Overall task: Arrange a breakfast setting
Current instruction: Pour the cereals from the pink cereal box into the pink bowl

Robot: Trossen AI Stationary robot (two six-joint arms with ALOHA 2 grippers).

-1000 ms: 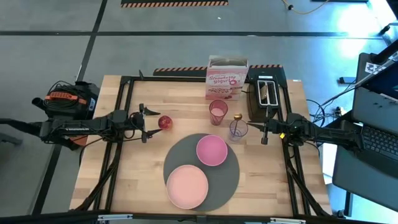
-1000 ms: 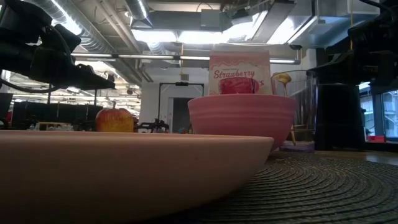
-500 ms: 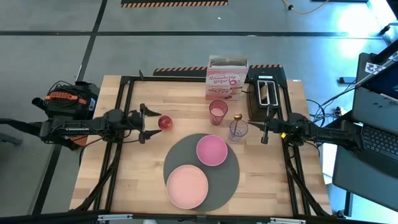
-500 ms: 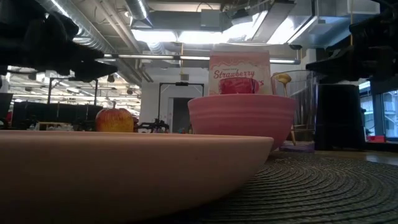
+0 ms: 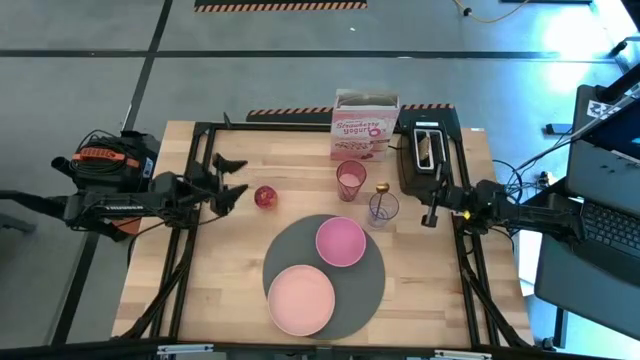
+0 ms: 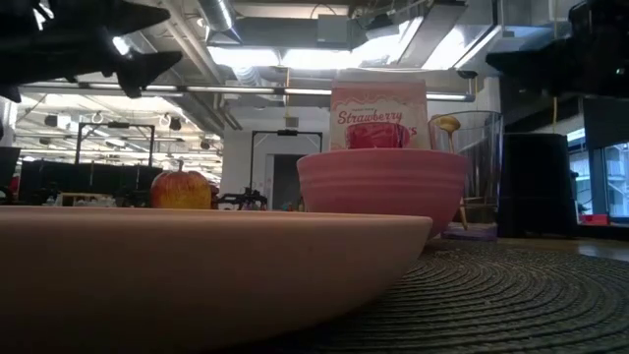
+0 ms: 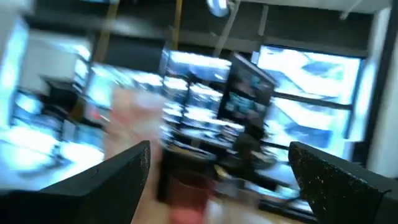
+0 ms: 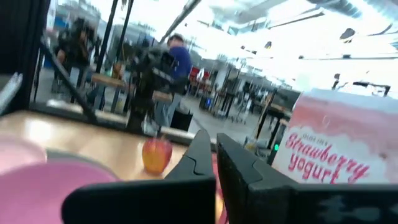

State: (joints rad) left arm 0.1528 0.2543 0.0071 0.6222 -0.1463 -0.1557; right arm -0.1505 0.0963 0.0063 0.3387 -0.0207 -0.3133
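While the high view lays out the whole table, the low view sits behind the plate [image 6: 197, 265] rim and hides most of the layout. From above: grey mat [image 5: 352, 283] at table centre, carrying the bowl [image 5: 341, 241] at its far side and the plate nearer the front edge. Tumbler [image 5: 351, 180] stands off the mat, just behind the bowl. Glass [image 5: 383, 209] stands beside the mat's right edge, with the spoon [image 5: 382, 188] standing in it. Cereal box [image 5: 364, 126] upright at the far edge; black toaster [image 5: 428, 152] just right of it, toast visible in its slot. Apple [image 5: 264, 196] lies left of the tumbler, on bare wood.

Left gripper [image 5: 228, 178] is above the table, near the apple on its left, fingers spread wide, holding nothing; the left wrist view is blurred but shows both fingers [image 7: 93, 183] far apart with nothing between them.

Right gripper [image 5: 436, 205] hovers right of the glass, in front of the toaster. Right wrist view shows its fingers [image 8: 193, 165] nearly together, gripping nothing, with the apple and box beyond.
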